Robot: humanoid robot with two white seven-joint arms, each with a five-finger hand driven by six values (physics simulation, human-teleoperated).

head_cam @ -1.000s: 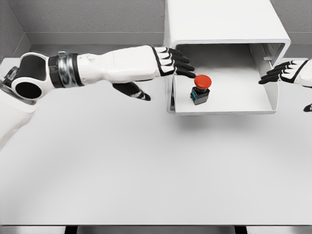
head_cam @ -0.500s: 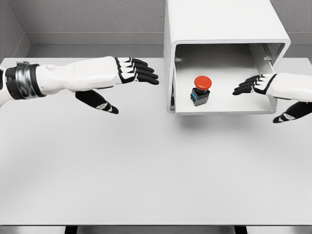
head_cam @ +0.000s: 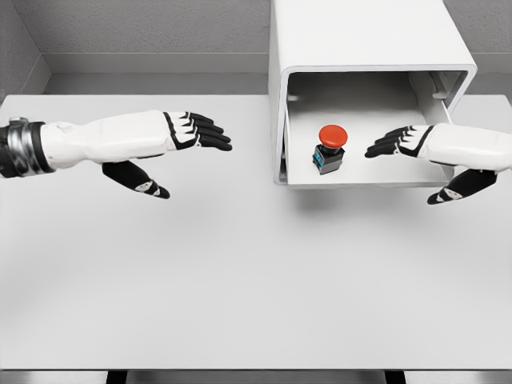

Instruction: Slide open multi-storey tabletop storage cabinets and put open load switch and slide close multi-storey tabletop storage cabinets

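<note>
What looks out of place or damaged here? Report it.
Nothing stands out. The load switch sits upright in the open drawer of the cabinet. The left hand and right hand are empty, fingers relaxed.

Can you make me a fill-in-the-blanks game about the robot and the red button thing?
1. The switch sitting in the open drawer has a big ____ button on top.
2. The drawer belongs to a ____ cabinet standing on the table.
3. The right hand reaches over the drawer, fingers pointing toward the ____.
4. The left hand floats over the table and holds ____.

Missing words: red; white; switch; nothing
</note>
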